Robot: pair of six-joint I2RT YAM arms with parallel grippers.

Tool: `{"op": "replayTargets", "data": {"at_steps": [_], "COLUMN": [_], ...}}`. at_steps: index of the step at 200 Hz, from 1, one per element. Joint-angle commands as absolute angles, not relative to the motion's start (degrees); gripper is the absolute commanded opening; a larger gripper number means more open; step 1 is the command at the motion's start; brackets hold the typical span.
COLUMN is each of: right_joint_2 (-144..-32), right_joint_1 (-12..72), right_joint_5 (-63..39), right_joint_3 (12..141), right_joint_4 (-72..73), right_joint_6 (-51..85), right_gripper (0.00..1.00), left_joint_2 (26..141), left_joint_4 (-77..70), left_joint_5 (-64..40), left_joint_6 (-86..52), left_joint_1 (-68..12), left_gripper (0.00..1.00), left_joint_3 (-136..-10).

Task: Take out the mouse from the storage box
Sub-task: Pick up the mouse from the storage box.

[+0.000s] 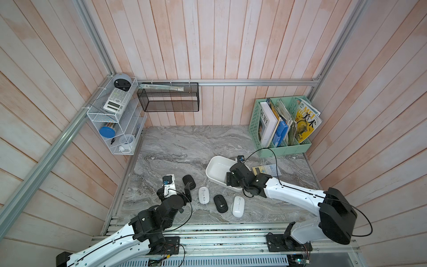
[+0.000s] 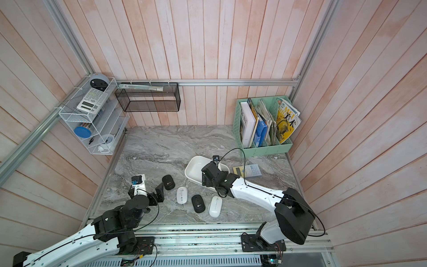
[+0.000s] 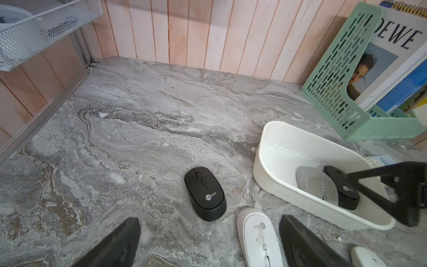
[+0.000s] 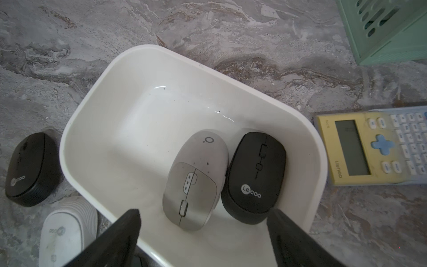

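In a top view, farthest left, the left gripper (image 1: 179,188) hangs well above the desk (image 1: 173,148) with its jaws spread wide and nothing between them. I judge it is parked there to leave the box free for the other arm.

Just beside it lies a black mouse (image 1: 189,181). Next come a white mouse (image 1: 203,195), a second black mouse (image 1: 220,203) and a second white mouse (image 1: 238,206). The four form a loose row in front of the box, which looks like the chosen spot for mice already out.

Behind the row sits the storage box (image 1: 215,171), angled on the desk. The right wrist view shows the right gripper (image 4: 204,213) over the box's near end, jaws wide apart and holding nothing. I take that width as room to straddle a mouse body.

Two mice lie inside, side by side and touching, crowded toward the near end. The grey mouse (image 4: 196,180) lies just ahead of the jaws, roughly centred between them. The black Lecoo mouse (image 4: 254,178) lies ahead of one jaw, close against the box wall. That makes the grey one the likelier pick, though a jaw has little room between the two mice.

Further right a yellow calculator (image 1: 265,170) lies just beside the box, and a mint-green file holder (image 1: 256,120) stands behind it.
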State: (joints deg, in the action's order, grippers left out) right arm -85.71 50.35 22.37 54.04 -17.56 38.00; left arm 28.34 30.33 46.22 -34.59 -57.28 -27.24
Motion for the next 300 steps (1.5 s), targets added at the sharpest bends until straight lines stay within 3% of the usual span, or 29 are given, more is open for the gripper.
{"op": "replayTargets", "data": {"at_steps": [1,62,119,176,224,300], "right_joint_2": [-90.23,-104.30,-108.65,-114.93,-115.26,-115.77], "right_joint_1": [50.53,50.45,50.18,50.16,50.00,48.25], "right_joint_5": [23.32,24.85,23.54,17.37,16.90,12.03], "right_joint_3": [58.65,71.18,73.52,81.50,82.81,79.38], "right_joint_4": [-21.31,-33.55,-34.23,-37.77,-37.67,-36.26], "right_joint_6": [40.16,43.45,45.00,42.56,41.70,39.40], "right_gripper": [0.92,0.93,0.94,0.83,0.79,0.84], "left_joint_2": [26.09,26.14,26.12,26.19,26.11,26.28], "left_joint_4": [31.63,32.34,32.18,32.27,32.43,32.48], "left_joint_5": [48.14,47.63,47.15,47.32,47.31,47.27], "left_joint_6": [-34.10,-34.87,-34.73,-34.72,-34.73,-34.70], "left_joint_1": [-57.04,-57.04,-57.04,-57.04,-57.04,-57.04], "left_gripper": [1.00,1.00,1.00,1.00,1.00,1.00], "left_joint_3": [-26.54,-26.91,-26.98,-27.07,-27.08,-27.27]}}
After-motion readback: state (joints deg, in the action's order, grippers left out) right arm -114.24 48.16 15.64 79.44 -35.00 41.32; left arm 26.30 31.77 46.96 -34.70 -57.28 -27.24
